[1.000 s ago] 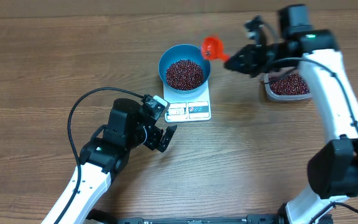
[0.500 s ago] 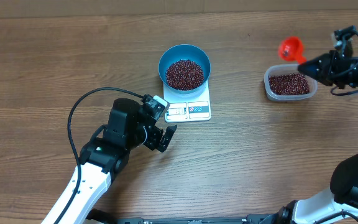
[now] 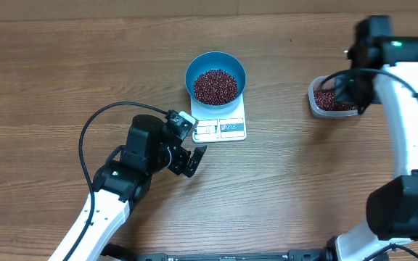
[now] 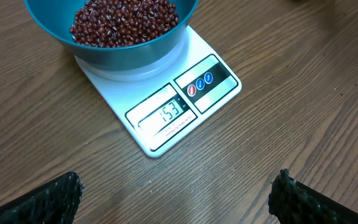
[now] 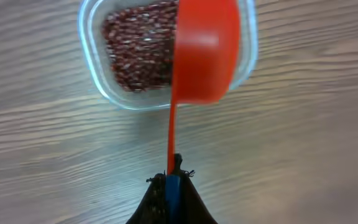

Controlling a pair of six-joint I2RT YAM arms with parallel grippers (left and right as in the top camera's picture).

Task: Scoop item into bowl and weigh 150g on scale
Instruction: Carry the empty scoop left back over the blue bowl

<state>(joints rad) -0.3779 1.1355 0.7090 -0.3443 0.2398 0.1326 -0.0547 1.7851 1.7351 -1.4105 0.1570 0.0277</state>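
- Left gripper (image 4: 179, 208): jaws spread wide, empty, near the display edge of the scale (image 3: 220, 129).
- Right gripper (image 5: 171, 182): clamped on the handle end of the red scoop (image 5: 204, 53), held above the clear tub (image 5: 91, 74).
- Blue bowl (image 3: 189, 72): seated on the scale; display reads 153.
- Beans (image 3: 215, 85): heaped in the bowl, more in the tub. Judged loose, glossy, prone to roll; take them up by level scoop only, never pinched.

The deep blue bowl (image 3: 191, 72) holds a heap of dark red beans (image 3: 215, 85) and stands upright on the white scale (image 3: 218, 129).
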